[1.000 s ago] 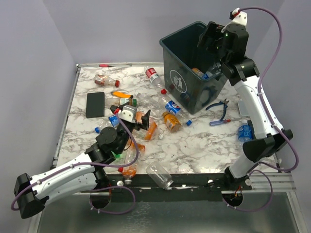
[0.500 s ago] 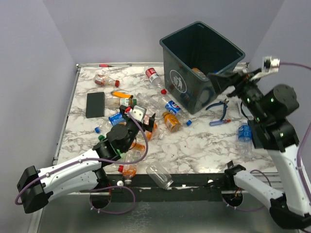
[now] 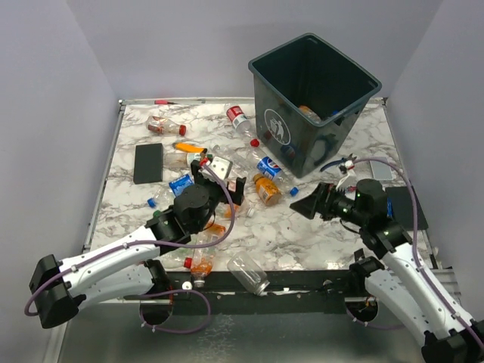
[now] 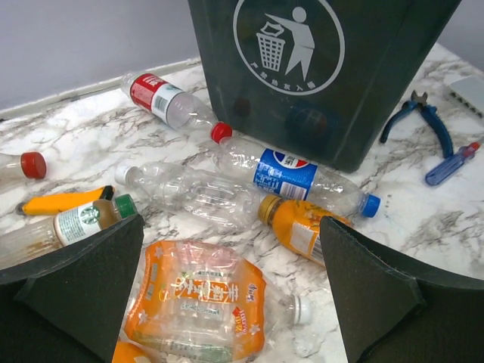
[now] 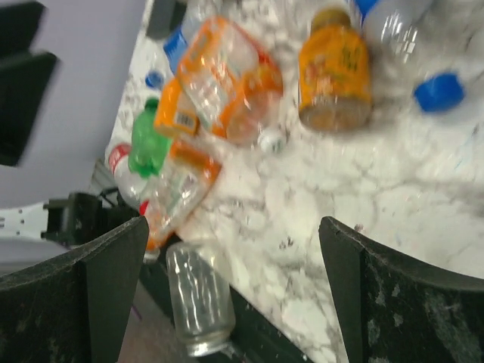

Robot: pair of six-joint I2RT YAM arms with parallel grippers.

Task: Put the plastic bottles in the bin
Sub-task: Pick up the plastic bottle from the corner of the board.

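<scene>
The bin stands at the back right, and its logo side fills the top of the left wrist view. Plastic bottles lie scattered left of it: a red-labelled one, a blue-labelled one, an orange one and a clear one overhanging the front edge. My left gripper hangs open above a crushed orange-labelled bottle, holding nothing. My right gripper is open and empty low over the front right, pointing left toward the clear bottle.
A flat black pad lies at the left. Blue-handled pliers and a blue screwdriver rest right of the bin. More bottles sit at the back left. The table's front edge runs nearer to me than my right gripper.
The right arm swung down from over the bin to low above the table's front right, jaws open. The left gripper sank a little over the bottle pile.
</scene>
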